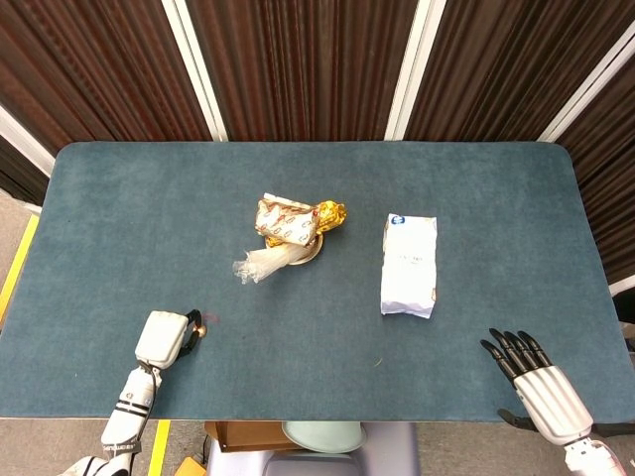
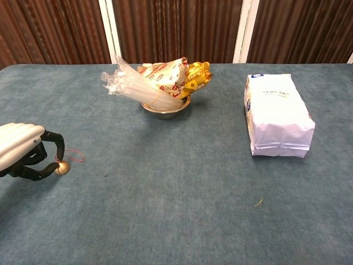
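My left hand [image 2: 22,152] lies at the table's near left, fingers curled down, pinching a small gold bell-like object [image 2: 62,167] between thumb and a fingertip. A thin red thread [image 2: 74,156] trails from the object onto the cloth. In the head view the same left hand [image 1: 164,337] shows with the gold object [image 1: 198,332] at its fingertips. My right hand [image 1: 541,389] rests at the near right corner with its fingers spread, holding nothing; the chest view does not show it.
A metal bowl [image 2: 165,112] at mid-table holds snack packets [image 2: 171,74] and a clear plastic bundle [image 2: 129,83]. A white bag [image 2: 277,113] lies flat to the right. The blue-green cloth table [image 1: 119,218] ends at dark slatted walls behind.
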Robot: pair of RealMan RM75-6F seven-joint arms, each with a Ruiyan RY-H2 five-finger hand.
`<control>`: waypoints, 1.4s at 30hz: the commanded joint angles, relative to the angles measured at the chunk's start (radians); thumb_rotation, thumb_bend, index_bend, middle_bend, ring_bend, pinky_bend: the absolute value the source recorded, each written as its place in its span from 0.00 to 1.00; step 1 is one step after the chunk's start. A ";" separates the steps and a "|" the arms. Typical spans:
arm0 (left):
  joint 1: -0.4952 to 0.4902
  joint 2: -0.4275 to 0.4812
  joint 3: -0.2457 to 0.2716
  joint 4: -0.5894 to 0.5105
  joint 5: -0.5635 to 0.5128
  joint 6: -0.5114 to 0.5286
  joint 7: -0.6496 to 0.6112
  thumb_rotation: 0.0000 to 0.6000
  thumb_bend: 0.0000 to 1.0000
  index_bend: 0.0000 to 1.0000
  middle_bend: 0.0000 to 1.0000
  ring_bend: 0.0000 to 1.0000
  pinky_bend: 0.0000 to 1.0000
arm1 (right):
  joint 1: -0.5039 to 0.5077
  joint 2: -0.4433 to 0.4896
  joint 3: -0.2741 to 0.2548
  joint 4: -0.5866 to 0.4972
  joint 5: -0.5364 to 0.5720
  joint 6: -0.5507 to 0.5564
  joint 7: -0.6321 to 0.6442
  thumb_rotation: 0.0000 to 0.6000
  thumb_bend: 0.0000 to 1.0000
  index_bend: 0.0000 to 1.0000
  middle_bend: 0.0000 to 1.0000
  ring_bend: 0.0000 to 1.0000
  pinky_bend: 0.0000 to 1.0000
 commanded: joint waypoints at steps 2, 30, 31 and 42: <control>-0.002 0.001 0.000 0.002 -0.005 -0.004 -0.004 1.00 0.43 0.52 1.00 1.00 1.00 | 0.000 0.000 -0.001 -0.001 0.000 -0.001 -0.003 1.00 0.21 0.00 0.00 0.00 0.00; -0.011 0.006 0.007 -0.008 -0.016 -0.003 0.000 1.00 0.43 0.51 1.00 1.00 1.00 | -0.002 -0.002 0.000 -0.004 0.004 -0.001 -0.012 1.00 0.21 0.00 0.00 0.00 0.00; -0.011 0.007 0.007 -0.010 -0.016 -0.003 0.002 1.00 0.43 0.51 1.00 1.00 1.00 | -0.002 -0.002 0.000 -0.004 0.004 0.000 -0.011 1.00 0.21 0.00 0.00 0.00 0.00; -0.015 0.006 0.010 -0.009 -0.025 -0.012 0.012 1.00 0.43 0.55 1.00 1.00 1.00 | -0.001 -0.002 -0.001 -0.003 0.003 0.000 -0.008 1.00 0.21 0.00 0.00 0.00 0.00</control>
